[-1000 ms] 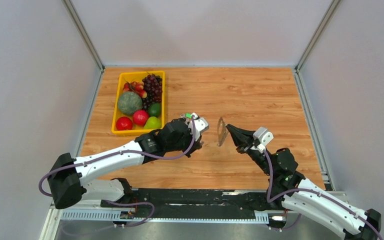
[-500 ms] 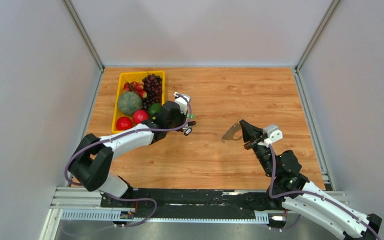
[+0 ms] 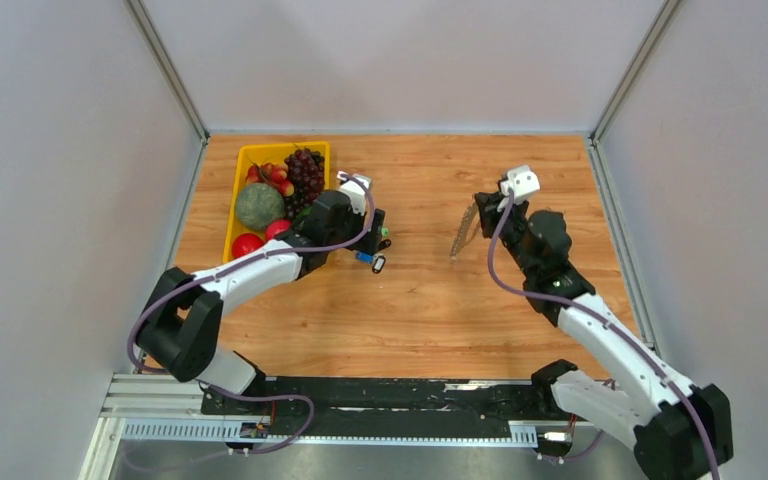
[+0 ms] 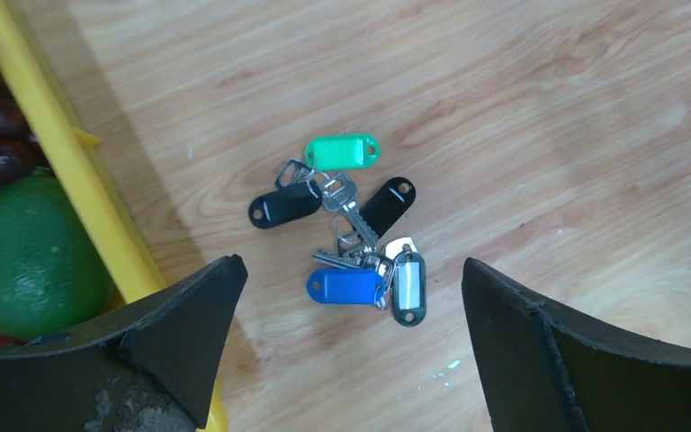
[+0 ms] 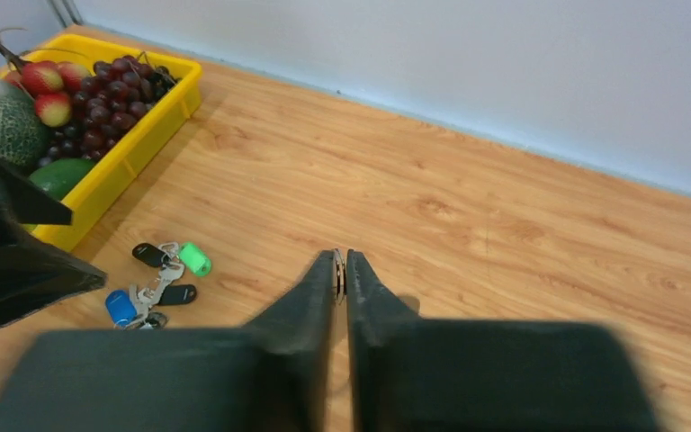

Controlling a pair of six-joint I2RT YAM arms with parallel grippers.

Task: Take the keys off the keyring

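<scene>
The keys (image 4: pixel 351 236), with green (image 4: pixel 342 151), blue (image 4: pixel 345 286) and black heads, lie in a bunch on the wooden table beside the yellow tray. My left gripper (image 4: pixel 351 270) hovers right over them, jaws wide open and holding nothing. The top view shows the keys (image 3: pixel 374 259) just beyond the left gripper (image 3: pixel 373 236). My right gripper (image 3: pixel 482 207) is raised at mid-right, shut on the keyring (image 3: pixel 463 235), whose silvery chain dangles below it. In the right wrist view the ring (image 5: pixel 339 271) is pinched between the fingertips, with the keys (image 5: pixel 157 279) far off to the left.
A yellow tray (image 3: pixel 231 215) at the back left holds a melon, grapes, apples and limes; its rim (image 4: pixel 65 155) runs close to the left finger. Grey walls enclose the table on three sides.
My left gripper has opened and the keys now lie on the table by the tray. The right arm has swung toward the back of the table, carrying the keyring.
</scene>
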